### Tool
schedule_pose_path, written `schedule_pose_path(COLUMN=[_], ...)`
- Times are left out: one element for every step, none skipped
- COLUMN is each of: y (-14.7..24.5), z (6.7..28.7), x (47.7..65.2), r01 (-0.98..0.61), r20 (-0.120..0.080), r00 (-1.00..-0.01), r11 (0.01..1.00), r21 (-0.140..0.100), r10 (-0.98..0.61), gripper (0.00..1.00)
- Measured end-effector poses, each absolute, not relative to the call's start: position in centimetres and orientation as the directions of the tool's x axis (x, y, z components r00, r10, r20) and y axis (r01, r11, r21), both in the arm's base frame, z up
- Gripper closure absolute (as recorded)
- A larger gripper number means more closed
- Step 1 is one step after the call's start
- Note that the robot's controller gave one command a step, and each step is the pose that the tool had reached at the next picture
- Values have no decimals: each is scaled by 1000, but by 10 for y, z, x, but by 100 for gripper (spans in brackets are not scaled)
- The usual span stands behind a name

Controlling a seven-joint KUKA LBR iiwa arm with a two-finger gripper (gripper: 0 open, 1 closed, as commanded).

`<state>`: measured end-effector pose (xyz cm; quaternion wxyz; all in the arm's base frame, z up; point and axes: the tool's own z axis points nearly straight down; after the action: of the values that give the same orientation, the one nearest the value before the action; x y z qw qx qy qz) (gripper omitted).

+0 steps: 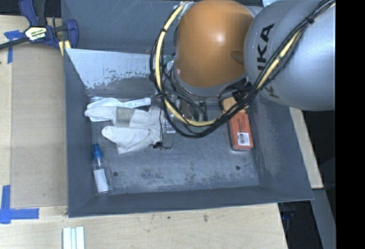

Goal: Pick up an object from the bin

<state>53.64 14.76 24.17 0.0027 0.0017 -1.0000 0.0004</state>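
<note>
My gripper [165, 138] reaches down at the bin's middle, mostly hidden under the arm's orange dome. Its lower end touches the right edge of a crumpled white cloth or glove [126, 121] that lies at the bin's left centre. An orange rectangular block with a white barcode label [240, 131] lies to the right of the gripper, partly under the arm. A small clear bottle with a blue cap [99, 169] lies near the bin's front left corner.
The arm with its orange dome and yellow-black cables covers the bin's back and right. The bin's back left wall is scuffed pale. Bare floor runs along the front of the bin between the bottle and the orange block.
</note>
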Motion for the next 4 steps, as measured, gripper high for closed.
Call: schedule_pose_path(y=[147,149,143,159], z=[246,199,133,114], x=[538,547,560,565], r01=[-1,-19,-50,-91], r20=[-3,-10,-6,1], r00=[-1000,-1000,-999,-996], r11=[1000,1000,999,996], r21=[1,3,1,0], r10=[-1,-19,-50,-91], gripper=[0,0,0,0])
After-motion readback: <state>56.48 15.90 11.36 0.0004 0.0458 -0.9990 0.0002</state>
